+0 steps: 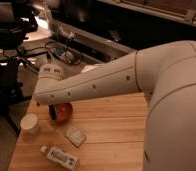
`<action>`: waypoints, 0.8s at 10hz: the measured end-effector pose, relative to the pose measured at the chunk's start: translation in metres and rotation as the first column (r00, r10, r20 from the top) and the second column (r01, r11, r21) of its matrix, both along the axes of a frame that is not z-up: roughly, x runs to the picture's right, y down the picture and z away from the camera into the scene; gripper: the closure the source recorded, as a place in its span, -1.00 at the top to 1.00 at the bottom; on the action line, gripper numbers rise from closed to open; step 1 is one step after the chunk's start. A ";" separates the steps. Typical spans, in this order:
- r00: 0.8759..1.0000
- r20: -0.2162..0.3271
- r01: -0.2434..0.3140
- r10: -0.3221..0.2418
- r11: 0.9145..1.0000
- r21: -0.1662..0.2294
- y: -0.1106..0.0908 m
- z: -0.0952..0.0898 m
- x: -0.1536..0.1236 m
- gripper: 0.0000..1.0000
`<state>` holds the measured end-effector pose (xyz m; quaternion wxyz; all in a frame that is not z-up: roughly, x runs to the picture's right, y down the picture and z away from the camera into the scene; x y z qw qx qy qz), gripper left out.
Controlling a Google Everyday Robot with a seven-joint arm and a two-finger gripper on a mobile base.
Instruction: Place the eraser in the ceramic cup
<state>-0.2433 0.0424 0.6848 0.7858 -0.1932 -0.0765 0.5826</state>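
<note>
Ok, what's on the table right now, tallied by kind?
cup: 1
bowl: 1
packet: 1
bottle: 1
Total: 4
No eraser shows; the arm hides part of the table. The gripper hangs under the arm, at the bowl's left edge.

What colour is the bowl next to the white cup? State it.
The bowl is orange-red, camera view; the gripper hangs at its left rim.
</note>
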 end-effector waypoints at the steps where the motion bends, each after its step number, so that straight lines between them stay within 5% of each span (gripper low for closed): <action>1: 1.000 0.022 0.013 -0.014 1.000 0.007 -0.002 0.000 -0.014 -1.00; 5: 0.990 0.116 0.071 -0.074 0.997 0.029 -0.003 -0.005 -0.077 -0.97; 8: 0.982 0.170 0.082 -0.084 0.996 0.021 0.000 -0.009 -0.103 -0.47</action>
